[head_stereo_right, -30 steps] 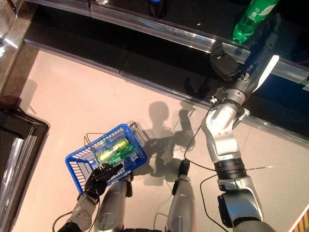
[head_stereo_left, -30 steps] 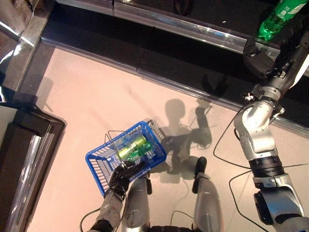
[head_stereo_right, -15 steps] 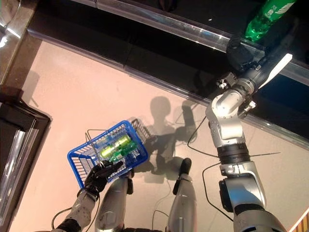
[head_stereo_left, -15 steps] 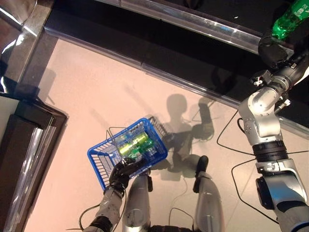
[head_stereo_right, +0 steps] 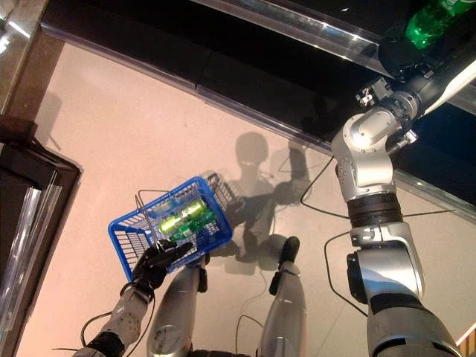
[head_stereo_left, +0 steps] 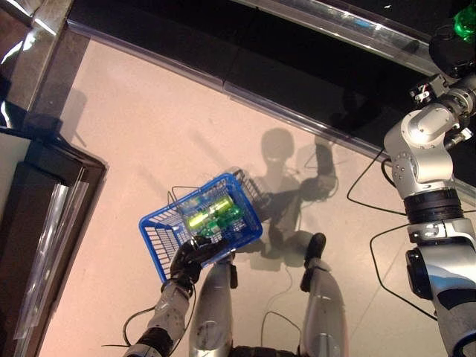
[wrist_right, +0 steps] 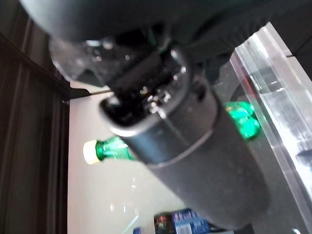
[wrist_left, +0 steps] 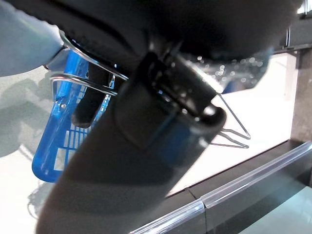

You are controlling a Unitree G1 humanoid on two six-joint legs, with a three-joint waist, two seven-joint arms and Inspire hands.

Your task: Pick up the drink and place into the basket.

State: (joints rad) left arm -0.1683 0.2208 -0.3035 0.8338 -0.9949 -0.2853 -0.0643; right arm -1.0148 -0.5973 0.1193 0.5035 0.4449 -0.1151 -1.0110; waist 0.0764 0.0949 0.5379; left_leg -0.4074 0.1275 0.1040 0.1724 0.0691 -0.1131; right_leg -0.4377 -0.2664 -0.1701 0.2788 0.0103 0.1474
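Observation:
My right hand is up at the dark shelf at the far right, open at a green drink bottle. In the right wrist view the bottle's neck and white cap stick out past the thumb. A blue wire basket hangs low in front of me. My left hand has its fingers curled round the wire handles. Green drinks lie inside the basket.
The shelf's clear front rail runs across the back, with a lower dark ledge in front of it. A dark cabinet stands at the left. A blue-labelled item lies on the shelf near the bottle.
The whole view has shifted. My right hand has moved somewhat to the right along the shelf. The basket stays in my left hand.

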